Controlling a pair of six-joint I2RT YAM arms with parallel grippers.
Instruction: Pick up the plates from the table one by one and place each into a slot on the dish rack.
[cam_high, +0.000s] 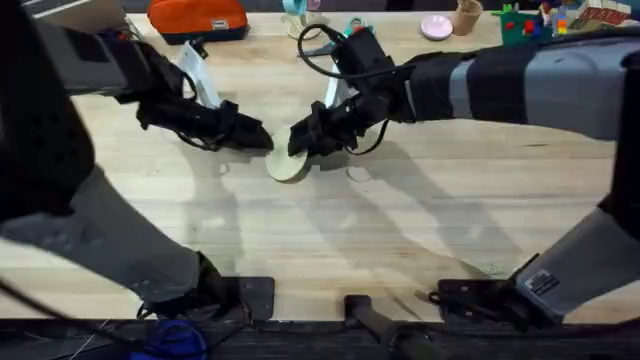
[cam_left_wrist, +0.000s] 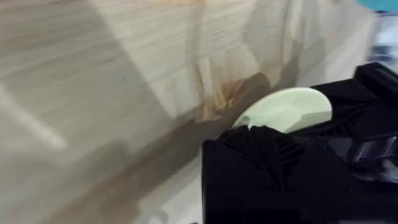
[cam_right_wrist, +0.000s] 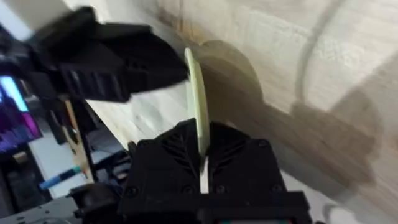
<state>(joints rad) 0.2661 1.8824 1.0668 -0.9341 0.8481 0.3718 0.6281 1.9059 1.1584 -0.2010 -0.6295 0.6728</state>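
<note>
A pale cream-yellow plate (cam_high: 287, 166) is tilted up on edge at the middle of the wooden table (cam_high: 420, 230). My right gripper (cam_high: 299, 143) reaches in from the right and is shut on the plate's rim. In the right wrist view the plate (cam_right_wrist: 198, 93) runs edge-on into that gripper (cam_right_wrist: 202, 149). My left gripper (cam_high: 260, 139) comes from the left and sits close against the opposite side of the plate (cam_left_wrist: 287, 108). The dish rack is out of view.
Along the table's far edge lie an orange-red pouch (cam_high: 197, 18), a small pink dish (cam_high: 436, 27), a wooden cup (cam_high: 466, 15) and coloured toys (cam_high: 545, 20). Bare planks spread in front of both grippers.
</note>
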